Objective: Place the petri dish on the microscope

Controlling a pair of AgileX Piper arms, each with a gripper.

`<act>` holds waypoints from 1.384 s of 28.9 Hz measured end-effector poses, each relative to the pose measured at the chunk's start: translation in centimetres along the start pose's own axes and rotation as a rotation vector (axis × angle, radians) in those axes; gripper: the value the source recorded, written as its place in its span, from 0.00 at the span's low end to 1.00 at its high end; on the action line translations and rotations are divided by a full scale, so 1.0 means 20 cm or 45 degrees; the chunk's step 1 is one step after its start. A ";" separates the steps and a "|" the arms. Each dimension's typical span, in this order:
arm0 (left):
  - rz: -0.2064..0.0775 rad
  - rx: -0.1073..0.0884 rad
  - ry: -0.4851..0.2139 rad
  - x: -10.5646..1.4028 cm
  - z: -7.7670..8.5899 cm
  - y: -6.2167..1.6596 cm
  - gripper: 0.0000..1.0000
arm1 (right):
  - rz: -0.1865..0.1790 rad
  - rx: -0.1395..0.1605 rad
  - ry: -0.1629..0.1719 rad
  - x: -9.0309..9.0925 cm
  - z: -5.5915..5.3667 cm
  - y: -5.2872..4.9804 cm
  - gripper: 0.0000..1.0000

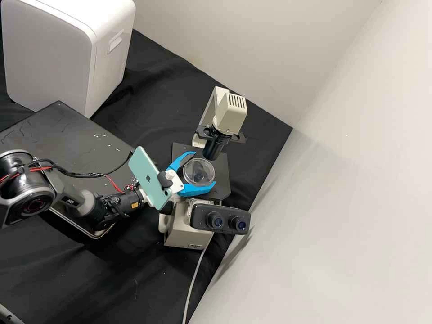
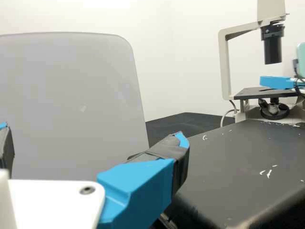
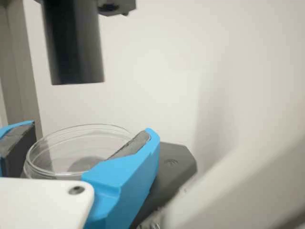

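Microscope stage [image 1: 223, 181], frame centre: dark condenser tube [image 1: 213, 147] is hanging close above, right gripper [image 1: 203, 169] and petri dish [image 1: 198, 172] are filling the low gap, pale wall [image 1: 360, 157] is blocking the right, black bench [image 1: 153, 103] is lying open upper left.

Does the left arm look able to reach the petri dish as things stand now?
Probably not: the right gripper is closed around the petri dish, and the left gripper sits far from it.
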 end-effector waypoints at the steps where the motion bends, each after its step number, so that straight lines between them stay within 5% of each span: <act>1: 0.000 0.000 -0.003 0.00 0.00 0.000 1.00 | 0.006 -0.012 0.007 0.01 -0.01 0.00 0.00; 8: 0.000 0.000 -0.004 0.00 0.00 0.000 1.00 | 0.013 -0.073 0.024 0.09 -0.02 -0.06 0.00; 16: -0.001 -0.001 -0.007 0.00 0.00 -0.001 1.00 | 0.030 -0.092 0.033 0.14 -0.04 -0.10 0.00; 17: -0.001 -0.001 -0.007 0.00 0.00 -0.001 1.00 | 0.032 -0.095 0.036 0.14 -0.04 -0.10 1.00; 40: -0.001 -0.003 -0.015 0.00 0.01 -0.001 1.00 | 0.029 -0.102 0.019 0.12 -0.05 -0.10 1.00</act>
